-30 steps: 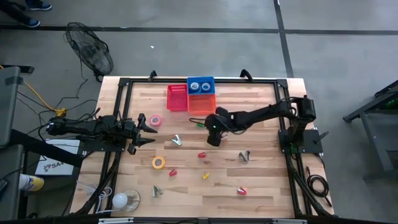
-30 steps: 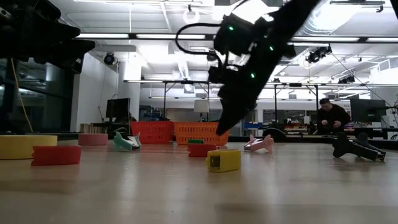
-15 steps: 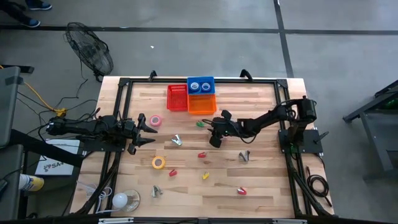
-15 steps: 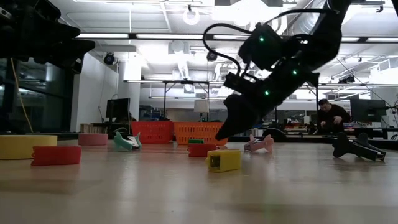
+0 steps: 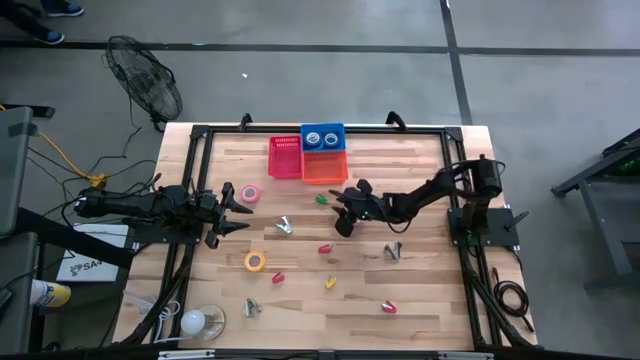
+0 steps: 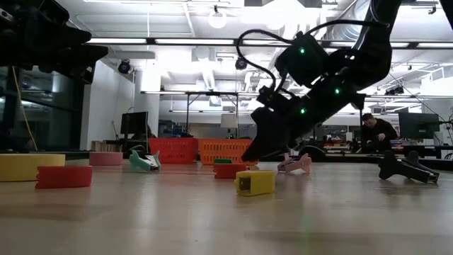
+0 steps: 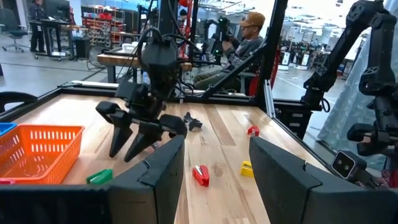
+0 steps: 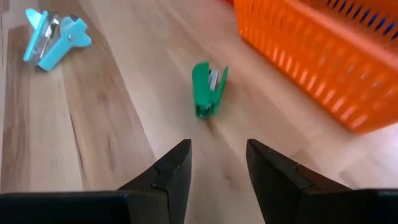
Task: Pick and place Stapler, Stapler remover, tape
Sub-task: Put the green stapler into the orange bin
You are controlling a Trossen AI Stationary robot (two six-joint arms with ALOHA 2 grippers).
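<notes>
The right gripper [image 8: 216,163] hangs low over the table with its fingers parted and nothing between them, pointed at the little green stapler [image 8: 208,89] lying just ahead, near the orange basket [image 8: 323,56]. From where I stand, the step looks like a reach for that stapler. To do it well, the fingers should come down astride its narrow body, lined up across its width, and close only once both tips are level with the wood. The basket wall is close on one side, so the approach wants to stay clear of it. A light blue staple remover [image 8: 55,38] lies well apart and out of the way. The left gripper [image 5: 232,211] waits open and empty beside the pink tape roll [image 5: 250,193].
</notes>
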